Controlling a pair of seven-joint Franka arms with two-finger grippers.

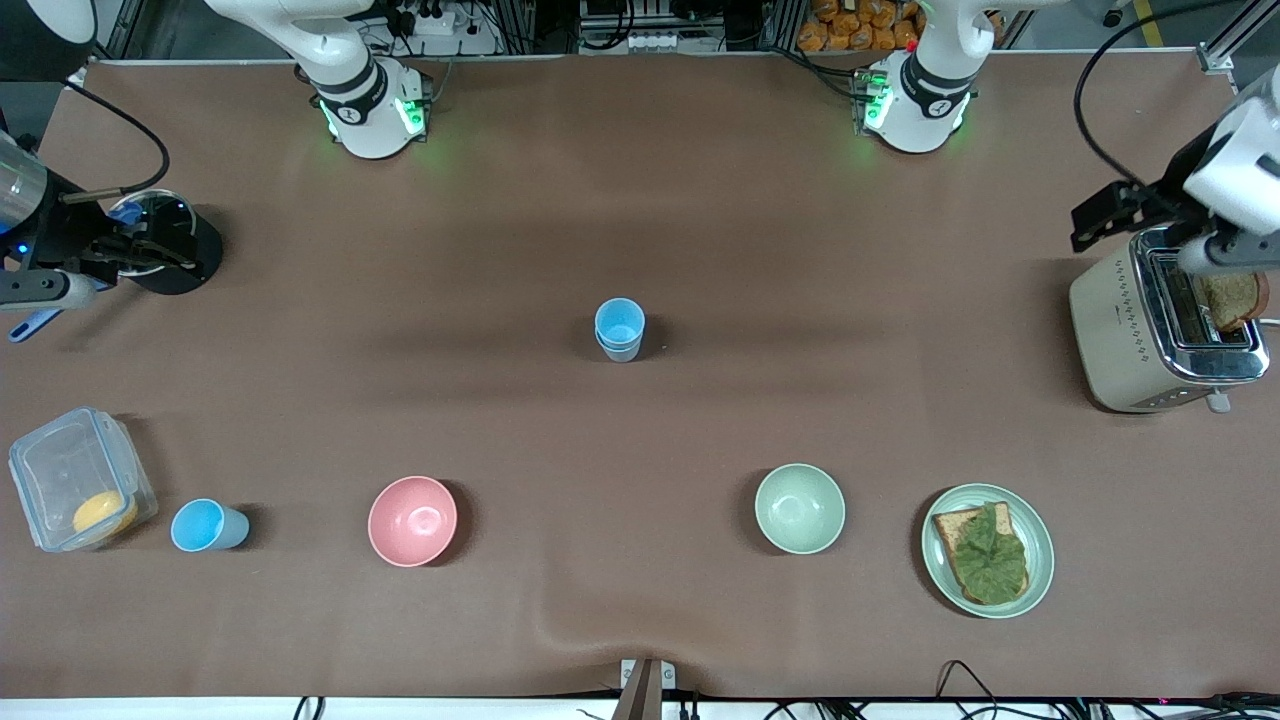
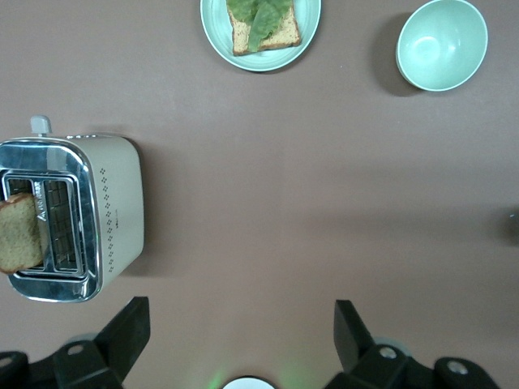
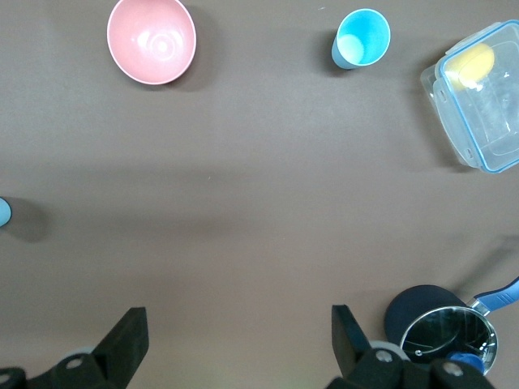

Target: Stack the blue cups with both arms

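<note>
Two light-blue cups [image 1: 620, 329] stand nested in one stack at the middle of the table; the stack's edge shows in the right wrist view [image 3: 3, 212]. A third blue cup [image 1: 208, 526] stands upright near the front camera toward the right arm's end, between the clear box and the pink bowl; the right wrist view shows it too [image 3: 362, 38]. My left gripper [image 1: 1105, 215] [image 2: 243, 324] is open and empty, held high beside the toaster. My right gripper [image 1: 140, 250] [image 3: 239, 324] is open and empty, held high over the pan.
A pink bowl [image 1: 412, 520] and a pale green bowl [image 1: 799, 508] stand near the front camera. A plate with toast and lettuce [image 1: 1040, 548], a toaster [image 1: 1130, 330] holding bread, a clear box [image 1: 60, 470] and a black pan [image 1: 200, 250] stand at the table's ends.
</note>
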